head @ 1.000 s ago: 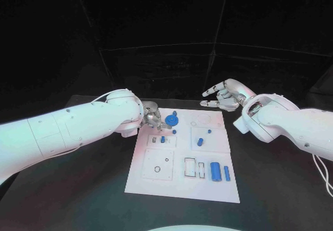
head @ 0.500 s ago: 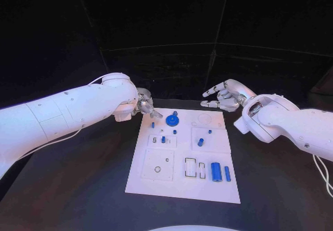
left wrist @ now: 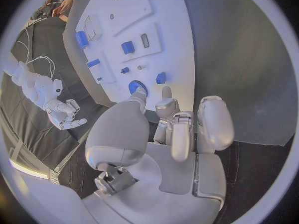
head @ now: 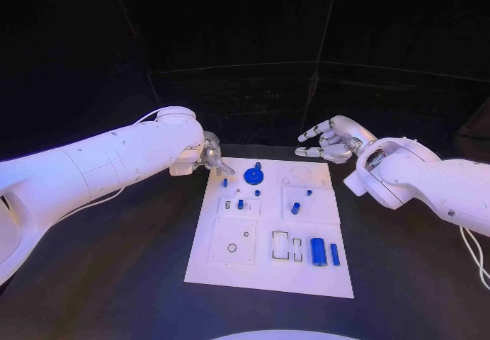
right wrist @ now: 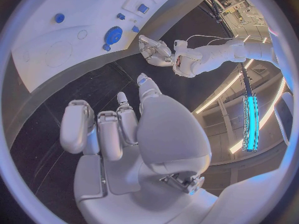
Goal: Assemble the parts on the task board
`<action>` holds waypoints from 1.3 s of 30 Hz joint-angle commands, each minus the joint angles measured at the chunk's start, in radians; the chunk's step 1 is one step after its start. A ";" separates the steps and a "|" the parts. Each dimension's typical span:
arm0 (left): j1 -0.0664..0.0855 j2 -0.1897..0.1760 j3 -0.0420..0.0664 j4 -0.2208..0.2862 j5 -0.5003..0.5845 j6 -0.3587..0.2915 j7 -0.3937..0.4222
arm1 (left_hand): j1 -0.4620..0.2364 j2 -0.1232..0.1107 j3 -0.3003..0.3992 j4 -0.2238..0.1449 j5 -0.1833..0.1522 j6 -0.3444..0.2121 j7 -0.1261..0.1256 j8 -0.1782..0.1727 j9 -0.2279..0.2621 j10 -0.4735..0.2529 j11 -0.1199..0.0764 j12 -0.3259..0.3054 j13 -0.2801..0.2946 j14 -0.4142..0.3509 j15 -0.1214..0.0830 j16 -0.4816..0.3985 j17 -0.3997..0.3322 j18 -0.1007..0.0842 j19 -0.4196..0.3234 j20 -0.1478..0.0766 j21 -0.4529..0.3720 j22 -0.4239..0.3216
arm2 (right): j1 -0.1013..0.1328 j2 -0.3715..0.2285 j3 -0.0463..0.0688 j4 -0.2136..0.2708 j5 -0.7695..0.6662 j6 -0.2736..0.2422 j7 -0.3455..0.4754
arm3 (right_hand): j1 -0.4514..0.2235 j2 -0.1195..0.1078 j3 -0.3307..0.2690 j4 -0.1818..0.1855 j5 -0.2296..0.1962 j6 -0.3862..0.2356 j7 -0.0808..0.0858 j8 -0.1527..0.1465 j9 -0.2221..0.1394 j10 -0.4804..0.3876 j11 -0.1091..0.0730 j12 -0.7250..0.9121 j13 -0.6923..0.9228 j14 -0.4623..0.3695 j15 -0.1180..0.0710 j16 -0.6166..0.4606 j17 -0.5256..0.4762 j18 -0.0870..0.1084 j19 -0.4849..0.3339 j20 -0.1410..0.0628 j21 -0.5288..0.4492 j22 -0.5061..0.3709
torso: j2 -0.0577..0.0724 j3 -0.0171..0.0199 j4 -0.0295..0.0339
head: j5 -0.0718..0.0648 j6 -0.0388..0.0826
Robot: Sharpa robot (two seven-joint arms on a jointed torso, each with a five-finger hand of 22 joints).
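The white task board (head: 268, 273) lies in the middle of the black table. A round blue part (head: 253, 173) sits near its far edge, with small blue pegs (head: 240, 205) around it and two blue cylinders (head: 318, 251) near the right front. My left hand (head: 212, 157) hovers over the board's far left corner, fingers half curled and holding nothing. In the left wrist view that hand (left wrist: 177, 129) points toward the round part (left wrist: 137, 87). My right hand (head: 327, 142) hangs beyond the far right corner, fingers spread and empty; the right wrist view shows its fingers (right wrist: 118, 129) loosely bent.
White raised plates (head: 233, 242) with holes and slots sit on the board's left and middle. Black table surface (head: 112, 269) surrounds the board on all sides. A cable (head: 471, 248) hangs by my right arm.
My left hand has shifted a little and come lower, its fingers still over the board's far left corner, beside the round blue part. The right hand has stayed put.
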 commanded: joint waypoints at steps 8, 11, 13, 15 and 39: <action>-0.016 0.036 -0.013 -0.053 -0.013 0.027 -0.001 | -0.011 0.013 -0.036 0.017 -0.004 0.018 -0.005 0.004 -0.005 0.008 -0.003 0.010 0.007 0.102 0.002 0.006 0.263 0.012 0.007 0.005 0.007 0.010 | 0.002 0.003 0.001 0.002 -0.001 0.005 0.007 | -0.007 0.005 -0.006 -0.002 -0.002 0.005 -0.002 0.006 -0.001 -0.010 -0.001 -0.005 0.041 0.068 -0.005 -0.006 0.083 0.003 -0.006 0.001 -0.005 -0.002 | 0.000 0.0002 0.0002 | -0.002 -0.002; -0.020 0.041 -0.014 -0.059 -0.013 0.025 -0.001 | -0.011 0.013 -0.039 0.018 -0.004 0.019 -0.005 0.005 -0.005 0.009 -0.003 0.010 0.008 0.102 0.002 0.006 0.263 0.012 0.007 0.004 0.008 0.011 | 0.002 0.004 0.001 0.002 -0.001 0.005 0.007 | -0.007 0.005 -0.006 -0.002 -0.002 0.005 -0.002 0.006 -0.001 -0.010 -0.001 -0.005 0.041 0.068 -0.005 -0.006 0.083 0.003 -0.006 0.001 -0.005 -0.002 | -0.002 0.0011 0.0006 | -0.001 -0.003; -0.021 0.043 -0.014 -0.061 -0.013 0.023 -0.001 | -0.011 0.013 -0.039 0.018 -0.004 0.019 -0.005 0.005 -0.005 0.009 -0.003 0.010 0.008 0.102 0.002 0.006 0.263 0.012 0.007 0.004 0.008 0.011 | 0.002 0.004 0.001 0.002 -0.001 0.005 0.007 | -0.007 0.005 -0.006 -0.002 -0.002 0.005 -0.002 0.006 -0.001 -0.010 -0.001 -0.005 0.041 0.068 -0.005 -0.006 0.083 0.003 -0.006 0.001 -0.005 -0.002 | -0.002 0.0012 0.0009 | -0.002 -0.004; -0.022 0.044 -0.014 -0.062 -0.013 0.021 -0.001 | -0.011 0.014 -0.039 0.018 -0.004 0.020 -0.006 0.005 -0.005 0.009 -0.003 0.010 0.008 0.102 0.002 0.006 0.263 0.012 0.007 0.004 0.008 0.011 | 0.002 0.005 0.001 0.002 -0.001 0.005 0.007 | -0.007 0.005 -0.006 -0.002 -0.002 0.005 -0.002 0.006 -0.001 -0.010 -0.001 -0.005 0.041 0.068 -0.005 -0.006 0.083 0.003 -0.006 0.001 -0.005 -0.002 | -0.001 0.0012 0.0013 | -0.003 -0.004; -0.030 0.071 -0.014 -0.101 -0.013 0.033 -0.001 | 0.061 0.061 -0.044 -0.007 -0.003 0.029 -0.009 0.012 -0.009 0.012 -0.007 0.014 0.010 0.102 -0.002 0.006 0.263 0.011 0.008 0.001 0.009 0.016 | 0.002 0.010 0.001 -0.001 -0.001 0.005 0.008 | -0.005 0.007 -0.006 -0.003 -0.002 0.005 -0.002 0.006 -0.001 -0.009 -0.001 -0.005 0.042 0.068 -0.005 -0.006 0.084 0.003 -0.006 0.001 -0.006 -0.002 | -0.002 0.0007 0.0016 | 0.000 -0.008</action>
